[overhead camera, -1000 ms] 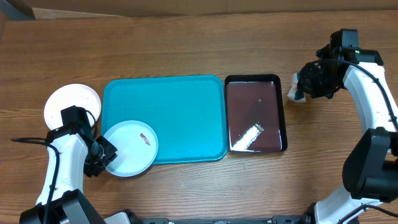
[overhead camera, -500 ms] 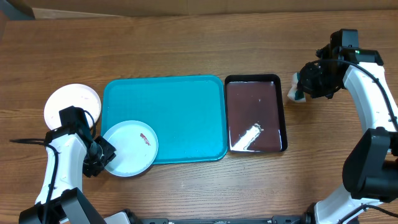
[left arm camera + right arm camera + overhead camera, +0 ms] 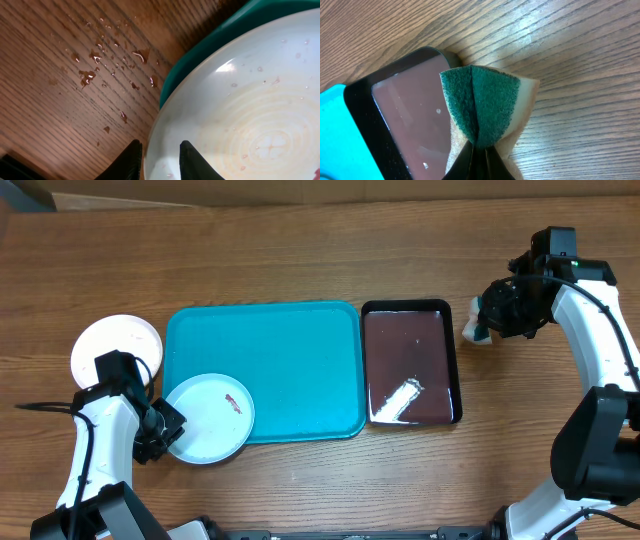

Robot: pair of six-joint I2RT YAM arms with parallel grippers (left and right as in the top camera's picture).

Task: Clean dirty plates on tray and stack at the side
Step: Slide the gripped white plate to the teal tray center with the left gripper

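Observation:
The light blue plate (image 3: 208,418) with a red-brown smear lies over the front left corner of the turquoise tray (image 3: 290,350). My left gripper (image 3: 165,435) is closing on its left rim; in the left wrist view the two black fingers (image 3: 159,161) straddle the plate's edge (image 3: 240,100), above the tray corner (image 3: 200,55). A white plate (image 3: 112,342) lies on the table left of the tray. My right gripper (image 3: 492,315) is shut on a green and tan sponge (image 3: 487,105), held right of the black tray. The third plate is not in view.
A black glossy tray (image 3: 410,362) holding reddish water sits right of the turquoise tray; it also shows in the right wrist view (image 3: 407,120). Water drops (image 3: 107,62) lie on the wooden table by the plate.

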